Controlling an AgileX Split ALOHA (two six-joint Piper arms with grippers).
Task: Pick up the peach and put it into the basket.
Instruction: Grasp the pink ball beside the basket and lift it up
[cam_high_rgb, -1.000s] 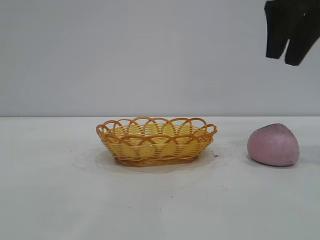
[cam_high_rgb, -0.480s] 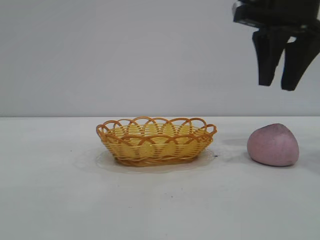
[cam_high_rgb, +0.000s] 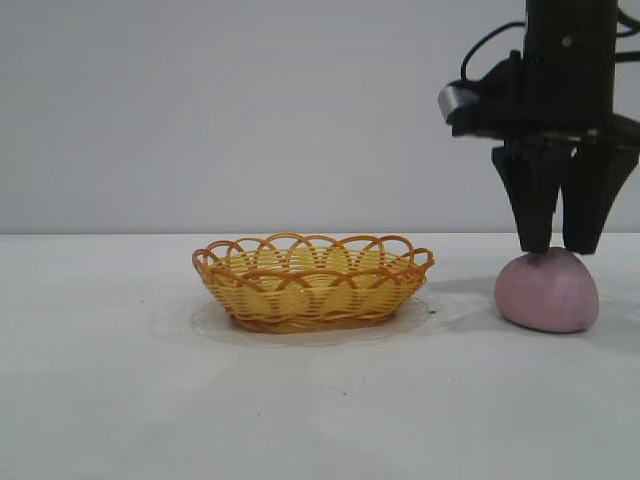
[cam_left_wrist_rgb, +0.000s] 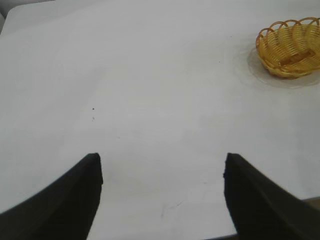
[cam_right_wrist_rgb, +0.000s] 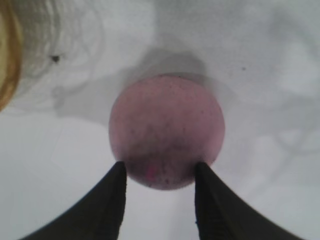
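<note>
Directly above the peach (cam_high_rgb: 547, 291), the right gripper (cam_high_rgb: 558, 250) points nearly straight down, its two dark fingers (cam_high_rgb: 534, 200) parted and their tips at the top of the fruit, as seen from the exterior camera. Whether the tips touch the fruit cannot be told from that view. From the right wrist camera, the peach (cam_right_wrist_rgb: 167, 131) fills the middle of the scene, and the gripper's fingertips (cam_right_wrist_rgb: 118, 186) stand spread on either side of its near edge, not closed on it. The dusty pink fruit sits on the white table (cam_high_rgb: 120, 400), well to the right of the basket (cam_high_rgb: 313, 281) in the exterior view. The yellow woven basket, with its orange-brown scalloped rim, rests on the table near the centre. From the left wrist camera, the left gripper (cam_left_wrist_rgb: 161, 165) hangs over bare table with its fingers (cam_left_wrist_rgb: 85, 180) spread wide, holding nothing, and the basket (cam_left_wrist_rgb: 291, 47) lies far off at the table's edge of view.
</note>
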